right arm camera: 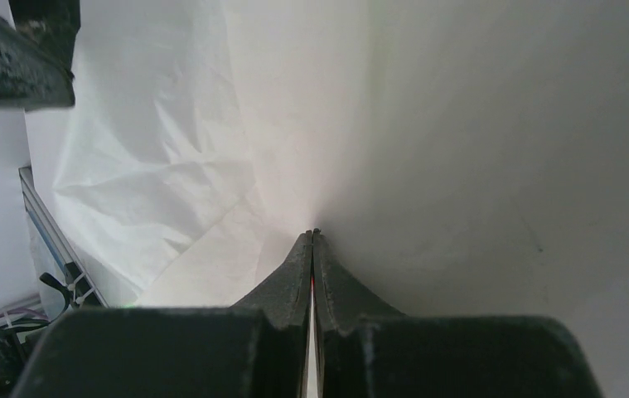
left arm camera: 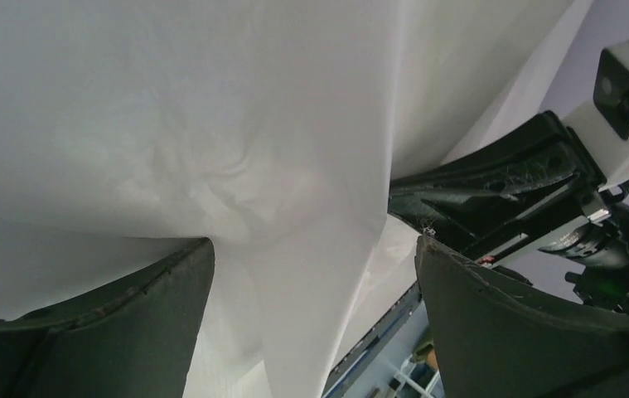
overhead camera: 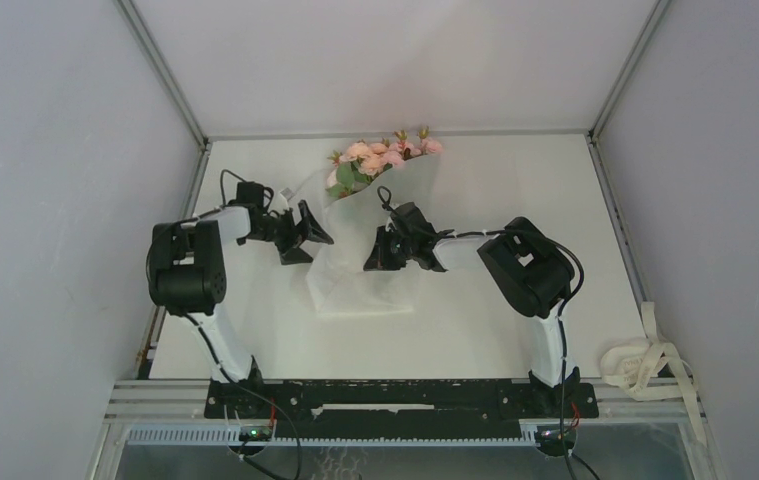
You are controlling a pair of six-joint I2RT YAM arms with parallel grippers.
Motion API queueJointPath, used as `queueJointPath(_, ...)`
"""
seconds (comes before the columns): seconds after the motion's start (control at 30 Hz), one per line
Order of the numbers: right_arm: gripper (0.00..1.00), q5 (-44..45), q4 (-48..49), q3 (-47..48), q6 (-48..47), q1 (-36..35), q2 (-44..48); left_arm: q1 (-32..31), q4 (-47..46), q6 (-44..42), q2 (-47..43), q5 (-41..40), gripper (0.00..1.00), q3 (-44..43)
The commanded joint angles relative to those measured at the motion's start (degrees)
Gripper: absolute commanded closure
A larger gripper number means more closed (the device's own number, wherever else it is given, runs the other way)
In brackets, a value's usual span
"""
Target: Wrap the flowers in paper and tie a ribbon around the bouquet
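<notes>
The flowers (overhead camera: 380, 155), pale pink roses with green leaves, stick out of the far end of the bouquet. White paper (overhead camera: 355, 285) is wrapped round them in a cone that narrows toward me. My left gripper (overhead camera: 315, 236) is open at the cone's left side. In the left wrist view a fold of paper (left arm camera: 319, 274) hangs between its wide-apart fingers (left arm camera: 153, 307). My right gripper (overhead camera: 381, 255) is at the cone's right side. Its fingers (right arm camera: 298, 265) are shut on the paper (right arm camera: 170, 166), with a thin white sliver between them. The cream ribbon (overhead camera: 641, 362) lies in loose loops at the near right.
The ribbon is off the table's right edge, on the frame rail. Metal posts and grey walls close in the table on the left, right and back. The right arm's gripper (left arm camera: 501, 191) shows close by in the left wrist view.
</notes>
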State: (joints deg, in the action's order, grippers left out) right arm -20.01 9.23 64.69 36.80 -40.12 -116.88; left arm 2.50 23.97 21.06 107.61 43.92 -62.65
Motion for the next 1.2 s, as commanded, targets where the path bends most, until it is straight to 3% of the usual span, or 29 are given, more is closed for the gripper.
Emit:
queueJointPath(0.0,0.92,1.29,-3.20,0.12,-0.72,-0.75,0.77,-0.33,2.96,-0.82,-2.64,0.77,0.04,3.22)
queueJointPath(0.2,0.92,0.85,-2.55,0.12,-0.23,-0.92,0.62,-0.81,5.60,-1.14,-9.78,2.73,0.06,8.53)
queueJointPath(0.67,0.92,1.46,-3.82,0.09,-0.46,-1.21,1.39,-0.83,10.69,-0.93,-13.04,8.43,0.09,12.01)
queueJointPath(0.83,0.92,1.80,-3.96,0.13,-0.19,-1.21,1.39,-0.83,9.97,2.38,-17.34,6.91,0.09,16.19)
queueJointPath(1.0,0.92,2.07,-4.47,0.17,-0.37,-1.19,1.56,-1.38,9.76,3.60,-19.63,5.66,0.16,18.16)
queueJointPath(1.1,0.92,2.48,-4.87,0.10,-0.52,-1.11,1.73,-1.79,7.11,3.92,-18.02,5.90,0.35,19.11)
queueJointPath(1.17,0.92,2.73,-5.14,0.12,-0.63,-1.10,1.94,-1.80,5.06,3.96,-17.54,2.33,0.39,20.04)
